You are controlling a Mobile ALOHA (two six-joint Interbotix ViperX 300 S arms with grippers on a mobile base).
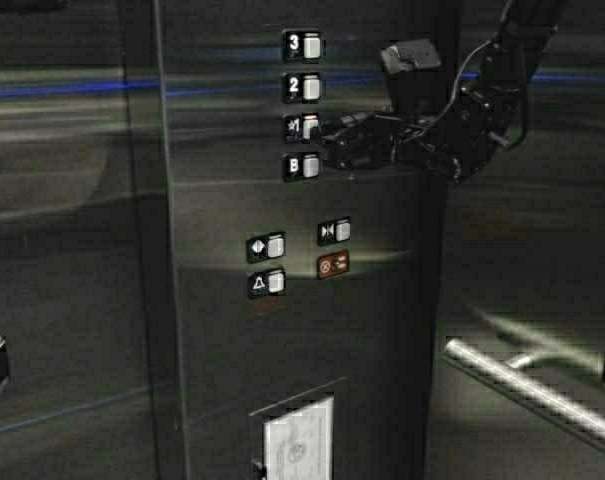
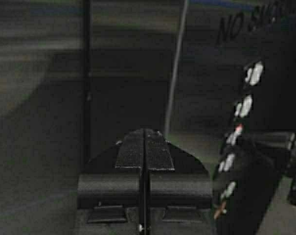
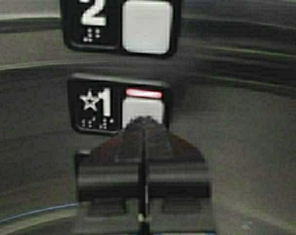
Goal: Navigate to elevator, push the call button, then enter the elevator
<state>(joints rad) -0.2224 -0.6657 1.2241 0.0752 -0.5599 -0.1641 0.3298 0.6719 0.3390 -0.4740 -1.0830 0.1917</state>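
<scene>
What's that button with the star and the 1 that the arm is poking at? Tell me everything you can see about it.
The star-1 button sits third down in a column on the dark brushed-metal panel, below the 2 button and above B. Its black plate carries a white star, a "1" and braille dots; beside them is a pale square key with a red bar lit above it. The right gripper, fingers shut, has its tip at the key's lower part.

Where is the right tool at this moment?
In the high view the right tool reaches in from the right to the steel panel, tip at the star-1 floor button, between buttons 2 and B.
</scene>
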